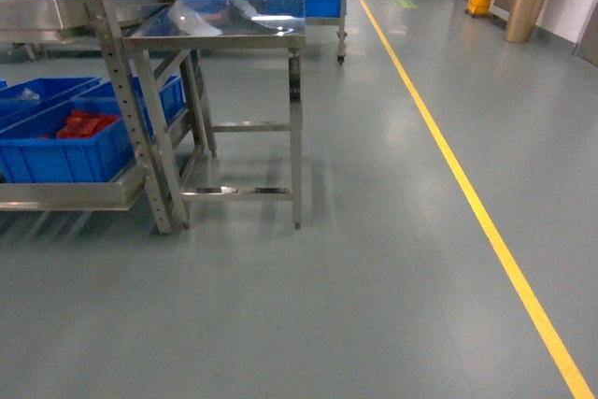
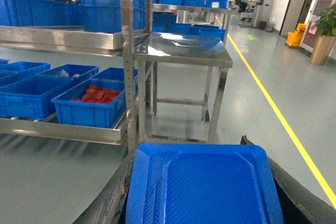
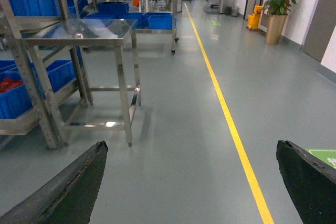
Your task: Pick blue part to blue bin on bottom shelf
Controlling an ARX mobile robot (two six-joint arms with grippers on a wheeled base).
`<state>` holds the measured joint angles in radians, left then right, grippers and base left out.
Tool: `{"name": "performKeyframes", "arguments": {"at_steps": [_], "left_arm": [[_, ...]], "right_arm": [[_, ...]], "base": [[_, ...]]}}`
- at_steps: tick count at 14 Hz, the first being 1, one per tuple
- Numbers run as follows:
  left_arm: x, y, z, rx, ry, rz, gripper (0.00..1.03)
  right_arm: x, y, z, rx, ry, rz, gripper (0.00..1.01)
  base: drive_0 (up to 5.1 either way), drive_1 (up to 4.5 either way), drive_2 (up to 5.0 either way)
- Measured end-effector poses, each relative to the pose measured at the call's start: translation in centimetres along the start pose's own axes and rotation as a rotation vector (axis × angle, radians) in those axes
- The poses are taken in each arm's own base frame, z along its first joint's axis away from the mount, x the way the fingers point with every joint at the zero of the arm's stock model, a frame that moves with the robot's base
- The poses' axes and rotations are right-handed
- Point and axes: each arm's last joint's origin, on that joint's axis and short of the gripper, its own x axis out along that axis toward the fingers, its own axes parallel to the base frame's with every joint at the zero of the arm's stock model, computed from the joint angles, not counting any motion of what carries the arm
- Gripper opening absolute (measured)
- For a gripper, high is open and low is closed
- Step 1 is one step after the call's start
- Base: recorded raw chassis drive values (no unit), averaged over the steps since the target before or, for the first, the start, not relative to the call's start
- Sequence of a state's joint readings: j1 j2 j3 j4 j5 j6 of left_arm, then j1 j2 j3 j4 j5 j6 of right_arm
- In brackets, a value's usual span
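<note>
Left end effector (image 2: 202, 192) carrying blue part (image 2: 202, 184), fingers wrapped round it. Right end effector (image 3: 191, 182) wide open, empty. Blue bin (image 2: 86, 109) w/ red bits on bottom shelf (image 2: 63, 132), left of counter (image 2: 184, 51).

This is a factory or warehouse floor: ahead and to the left of the right claw (image 3: 191, 182) stand stainless-steel racks (image 3: 31, 72) loaded with blue plastic bins (image 2: 86, 103), 1 holding red parts (image 2: 97, 94). Straight ahead of it a yellow lane line (image 3: 226, 108) runs down a long grey sealed floor (image 3: 178, 145). A steel-topped work table (image 3: 79, 32) sits beside the racks.
</note>
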<state>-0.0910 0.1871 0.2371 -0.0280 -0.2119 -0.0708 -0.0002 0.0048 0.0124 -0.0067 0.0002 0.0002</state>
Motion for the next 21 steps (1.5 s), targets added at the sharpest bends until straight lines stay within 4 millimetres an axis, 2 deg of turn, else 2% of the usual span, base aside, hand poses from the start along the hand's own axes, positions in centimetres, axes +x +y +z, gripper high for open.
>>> {"name": "performKeyframes", "arguments": {"at_steps": [21], "left_arm": [[0.00,0.00,-0.03,0.000,0.003,0.001,0.44]], "right_arm": [[0.00,0.00,0.05,0.000,-0.005,0.000,0.98]], "base": [[-0.1,4.23,-4.4]]}}
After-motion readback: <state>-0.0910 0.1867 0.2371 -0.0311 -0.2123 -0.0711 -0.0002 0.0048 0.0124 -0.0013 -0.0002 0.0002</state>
